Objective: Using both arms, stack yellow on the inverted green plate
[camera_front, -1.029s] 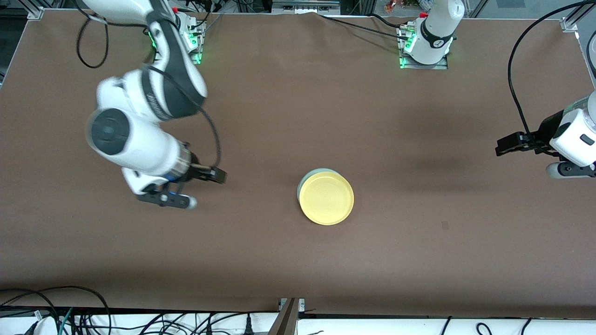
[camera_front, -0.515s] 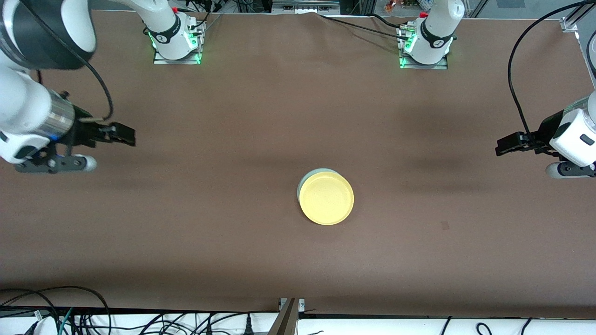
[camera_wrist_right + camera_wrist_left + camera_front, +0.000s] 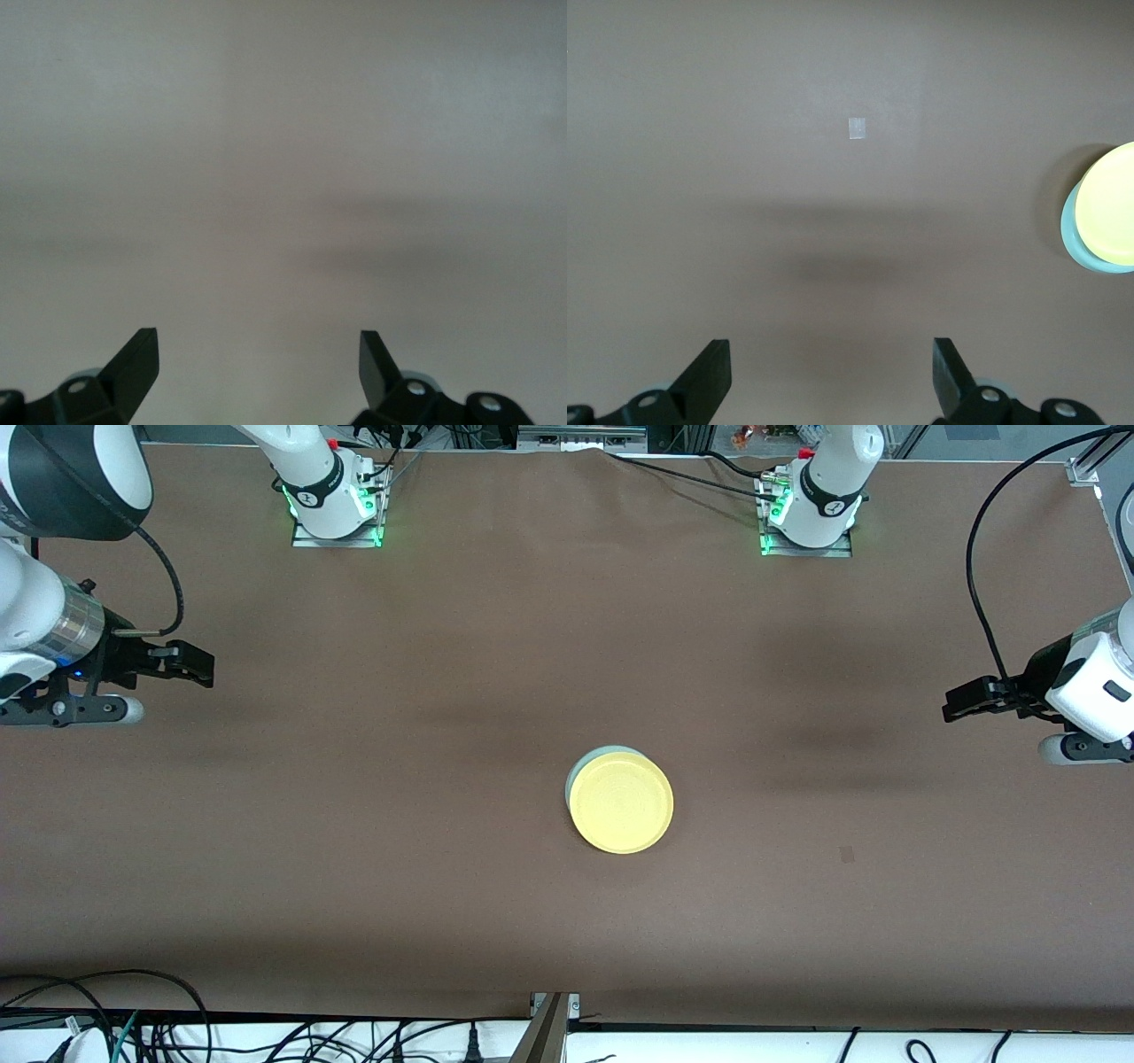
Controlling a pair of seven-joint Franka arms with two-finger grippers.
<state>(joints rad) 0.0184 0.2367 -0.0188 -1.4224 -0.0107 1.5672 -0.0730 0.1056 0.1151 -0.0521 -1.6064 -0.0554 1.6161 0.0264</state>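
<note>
The yellow plate (image 3: 622, 802) lies on top of the pale green plate (image 3: 574, 777) in the middle of the table; only a thin crescent of green shows past its edge. Both also show in the left wrist view, yellow (image 3: 1112, 217) over green (image 3: 1072, 232). My left gripper (image 3: 957, 700) is open and empty over bare table at the left arm's end. My right gripper (image 3: 190, 666) is open and empty over bare table at the right arm's end. The right wrist view shows only its open fingers (image 3: 133, 365) and table.
The brown table (image 3: 443, 886) carries a small pale tape mark (image 3: 847, 855), also seen in the left wrist view (image 3: 858, 129). The arm bases (image 3: 332, 500) stand at the table's edge farthest from the front camera. Cables (image 3: 133, 1001) hang along the nearest edge.
My right arm has drawn back from near the plates toward its own end of the table and risen. The left arm and both plates have not moved.
</note>
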